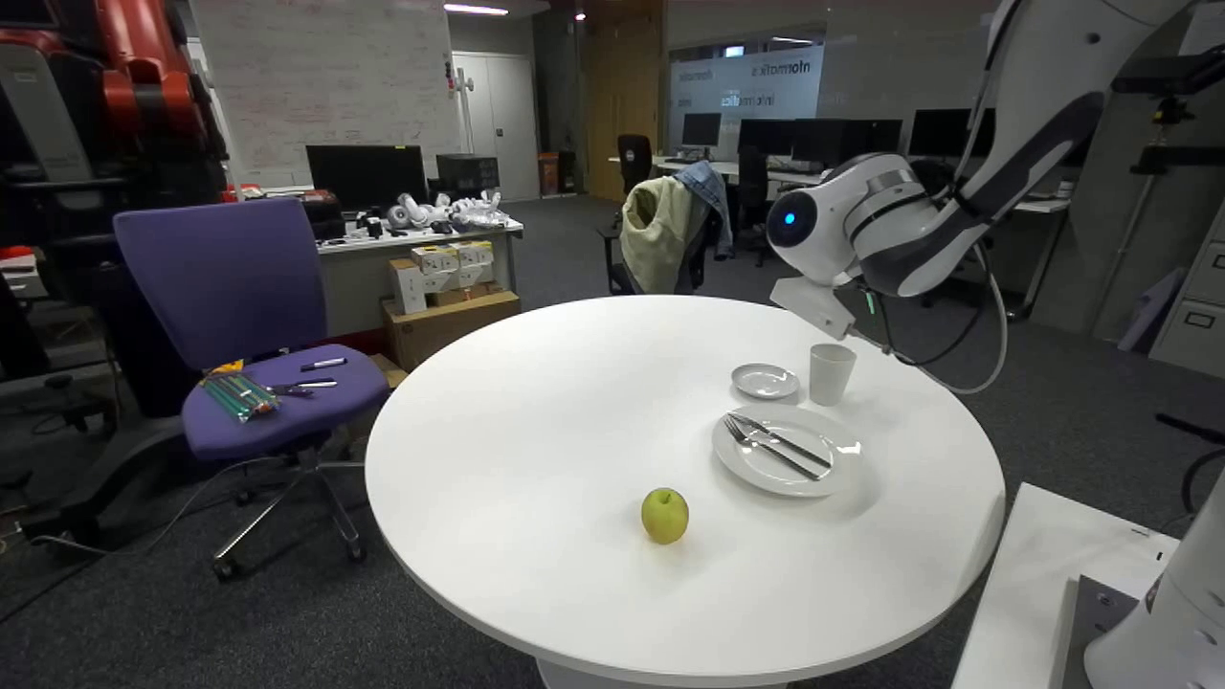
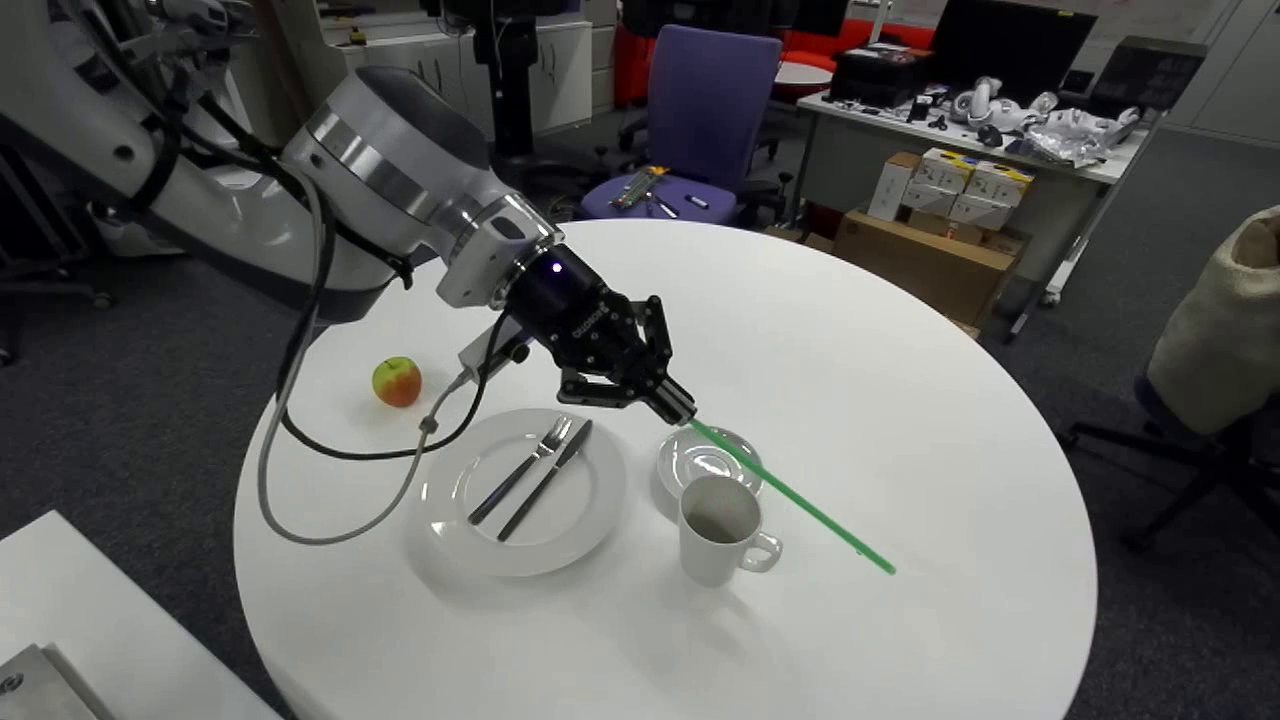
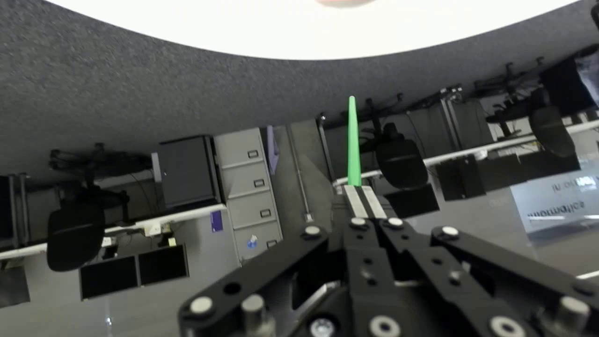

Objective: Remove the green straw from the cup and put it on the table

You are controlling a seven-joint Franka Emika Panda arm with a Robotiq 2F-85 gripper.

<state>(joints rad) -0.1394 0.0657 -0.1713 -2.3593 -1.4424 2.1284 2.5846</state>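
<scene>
The Robotiq gripper is pinching the green straw by one end, and I am seeing this straw in the air, higher than the round table and outside the white mug. The mug is standing upright just beside the saucer. Nearby, a fork and a knife are lying on the dinner plate, with an apple resting farther away.

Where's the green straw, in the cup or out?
Out. In an exterior view, the gripper holds the green straw by one end; its other end shows free, outside the cup.
</scene>
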